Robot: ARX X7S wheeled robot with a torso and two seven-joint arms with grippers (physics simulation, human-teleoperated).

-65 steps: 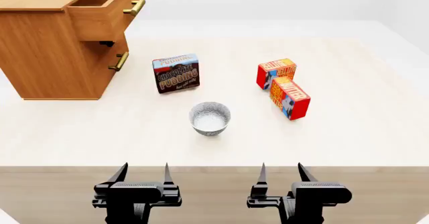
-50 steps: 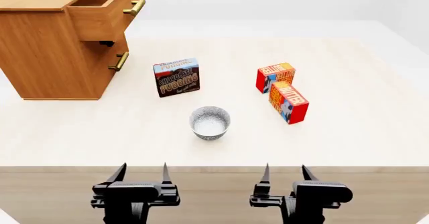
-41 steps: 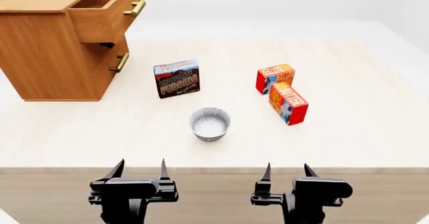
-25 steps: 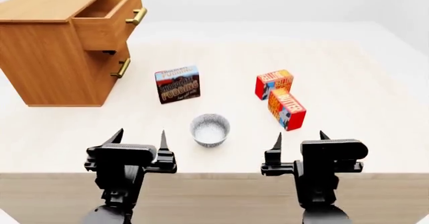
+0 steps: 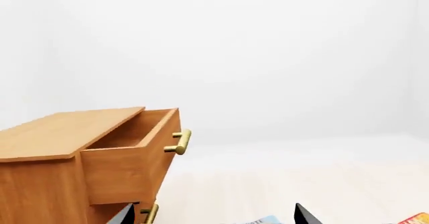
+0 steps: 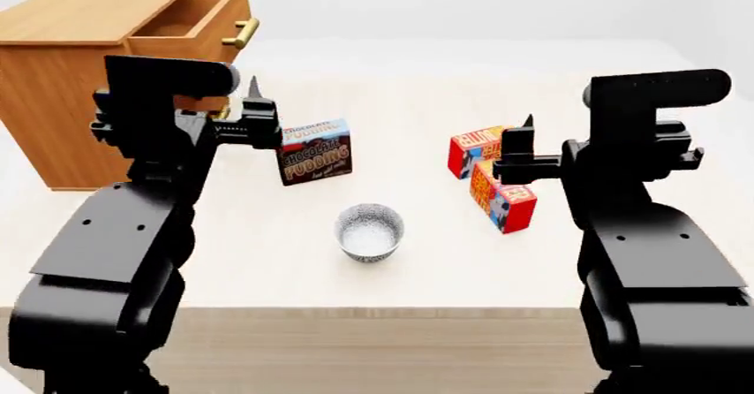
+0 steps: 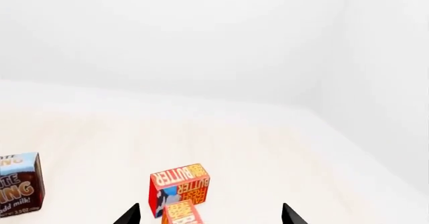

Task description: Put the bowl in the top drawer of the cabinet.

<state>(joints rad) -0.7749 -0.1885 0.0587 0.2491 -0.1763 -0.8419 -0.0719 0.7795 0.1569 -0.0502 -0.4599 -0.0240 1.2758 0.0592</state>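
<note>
The bowl (image 6: pixel 369 231), white and speckled, stands upright on the table's near middle, between my two arms and below both; neither wrist view shows it. At the far left sits the cabinet (image 6: pixel 65 85), whose top drawer (image 6: pixel 194 25) is pulled out and shows nothing inside. The left wrist view faces the cabinet (image 5: pixel 40 179) and the top drawer (image 5: pixel 127 169). My left gripper (image 5: pixel 213 215) is open and holds nothing, one fingertip (image 6: pixel 251 85) showing in the head view. My right gripper (image 7: pixel 210 213) is open and holds nothing too, a fingertip (image 6: pixel 527 122) raised over the table's right.
A chocolate pudding box (image 6: pixel 314 151) stands behind the bowl, close to my left gripper. Two red butter boxes (image 6: pixel 481 149) (image 6: pixel 503 198) lie to the right, under my right gripper. The lower drawer is shut, its brass handle (image 5: pixel 148 214) partly visible. The table edge (image 6: pixel 377 310) runs near.
Both arms have risen from below the table's front edge to well above the tabletop, flanking the bowl. The head view has shifted. Both grippers stay open; the bowl has not moved.
</note>
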